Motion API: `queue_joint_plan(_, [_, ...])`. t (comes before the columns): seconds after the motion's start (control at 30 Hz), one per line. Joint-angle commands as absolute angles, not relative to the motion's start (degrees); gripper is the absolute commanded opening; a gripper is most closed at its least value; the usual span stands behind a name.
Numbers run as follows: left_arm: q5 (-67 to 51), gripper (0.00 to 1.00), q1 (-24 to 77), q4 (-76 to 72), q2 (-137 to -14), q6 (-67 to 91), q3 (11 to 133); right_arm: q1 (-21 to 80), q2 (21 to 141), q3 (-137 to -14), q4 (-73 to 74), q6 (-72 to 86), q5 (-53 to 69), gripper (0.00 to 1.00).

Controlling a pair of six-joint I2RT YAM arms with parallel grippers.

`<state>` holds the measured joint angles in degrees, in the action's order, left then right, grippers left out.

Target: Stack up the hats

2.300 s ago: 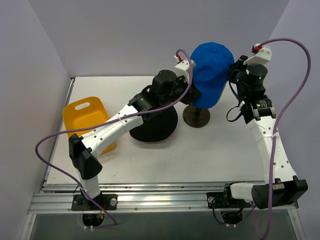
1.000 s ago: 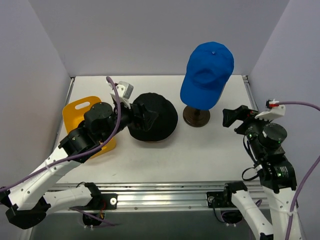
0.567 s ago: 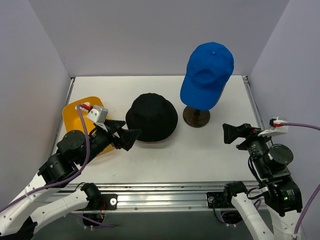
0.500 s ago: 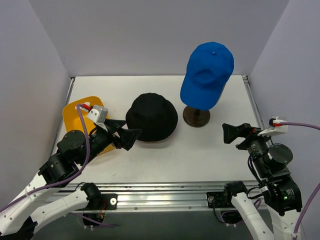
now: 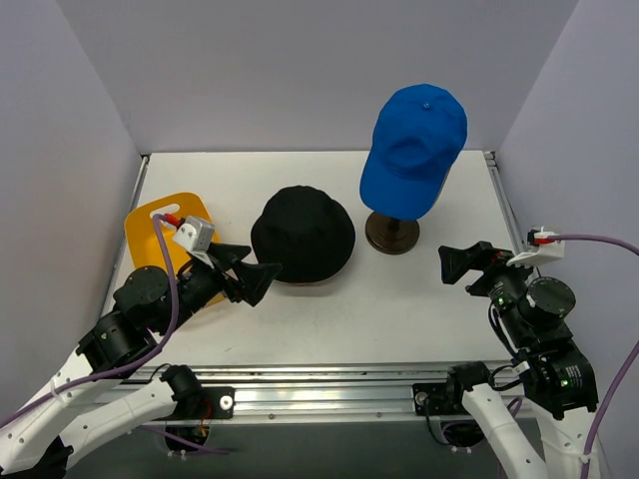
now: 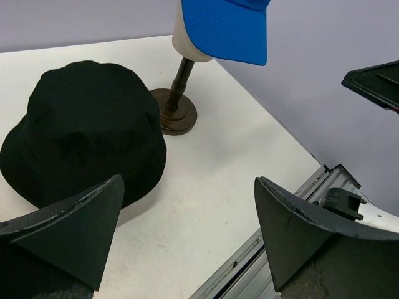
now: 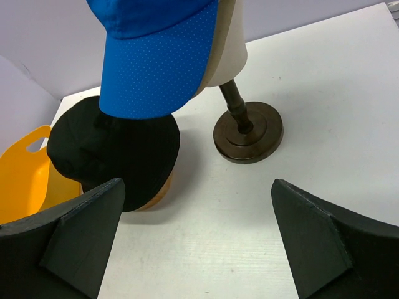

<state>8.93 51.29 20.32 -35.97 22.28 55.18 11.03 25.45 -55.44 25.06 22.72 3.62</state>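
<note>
While agape — left claw [image 6: 188,182] beside black bucket hat [image 5: 303,235], right claw [image 7: 198,183] apart

seen from above, my white table [image 5: 349,309] sits between pale walls. my left gripper [image 5: 248,267] hovers with its jaws spread wide, pointing at the black bucket hat [image 5: 303,236], just beside its brim and not touching it. behind that gripper lies a yellow tray [image 5: 140,238]. right of the black hat, the bright blue baseball cap [image 5: 414,147] sits atop a stand [image 5: 391,235] with a dark round base. my right gripper [image 5: 454,264] hangs near that base, jaws apart, holding nothing
</note>
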Motion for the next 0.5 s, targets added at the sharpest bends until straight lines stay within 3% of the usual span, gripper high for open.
queue_joint_plan(0.0, [9.32,0.94,51.59,18.28,-36.12,22.68,55.37,11.51,26.37,-55.28,22.50,22.85,5.10,1.00])
queue_joint_plan(0.47, [9.58,0.94,51.59,18.98,-36.48,22.59,55.55,11.51,25.93,-54.76,22.41,22.50,4.66,1.00])
